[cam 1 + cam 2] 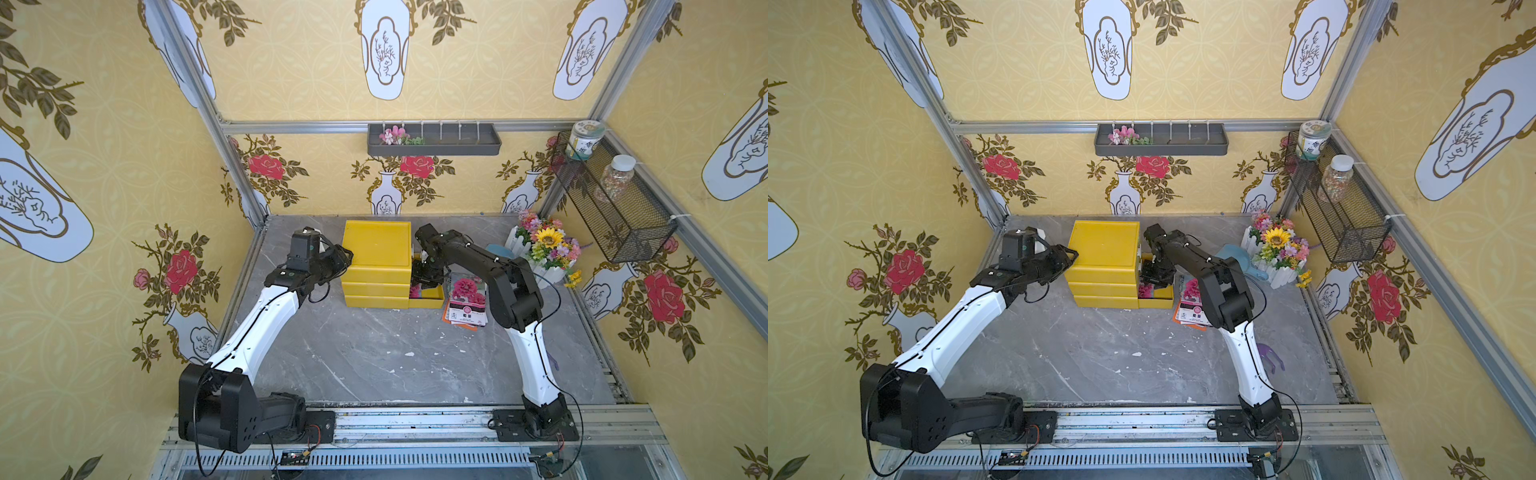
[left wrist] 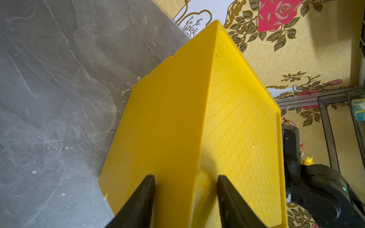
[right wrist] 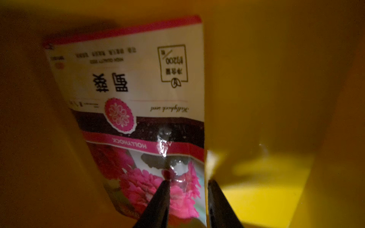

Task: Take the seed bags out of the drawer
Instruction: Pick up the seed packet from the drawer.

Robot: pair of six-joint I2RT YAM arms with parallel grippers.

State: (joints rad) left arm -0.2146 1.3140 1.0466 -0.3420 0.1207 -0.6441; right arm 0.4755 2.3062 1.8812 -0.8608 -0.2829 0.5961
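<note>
While the dim drawer blurs, right gripper, jaws narrow, flanks a seed bag edge, grip unclear; left gripper, jaws half-spread, straddles chest corner, contact unclear.

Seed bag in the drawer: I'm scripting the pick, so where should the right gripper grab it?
Take the seed bag by its long edge at the flower-photo end, coming from above. It seems to lie flat in the drawer with bare floor beside that edge, and the right gripper, jaws open, hangs astride it.
</note>
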